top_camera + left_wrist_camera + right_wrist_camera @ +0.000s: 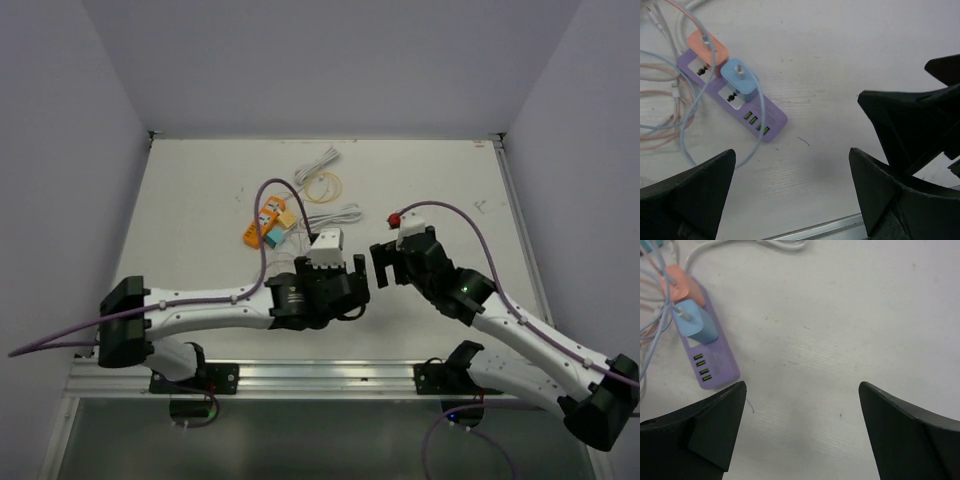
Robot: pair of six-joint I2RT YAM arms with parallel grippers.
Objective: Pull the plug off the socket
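On the table [440, 190], the power strip [268, 226] is lying at 10 o'clock from the left gripper [360, 272] and the right gripper [380, 264]. The nearer plug [740, 80] and the farther plug [707, 47] are sitting side by side on it. The cable coils [322, 185] are lying at its 2 o'clock.

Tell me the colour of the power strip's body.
The power strip is purple; the left wrist view shows it best.

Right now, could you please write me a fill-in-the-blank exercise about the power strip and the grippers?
The power strip has a body coloured ____.
Beside the orange plug sits a second plug, coloured ____.
The green USB ports on the strip number ____.
The left gripper and the right gripper are both empty, their jaws standing ____.
Missing words: purple; blue; four; open.
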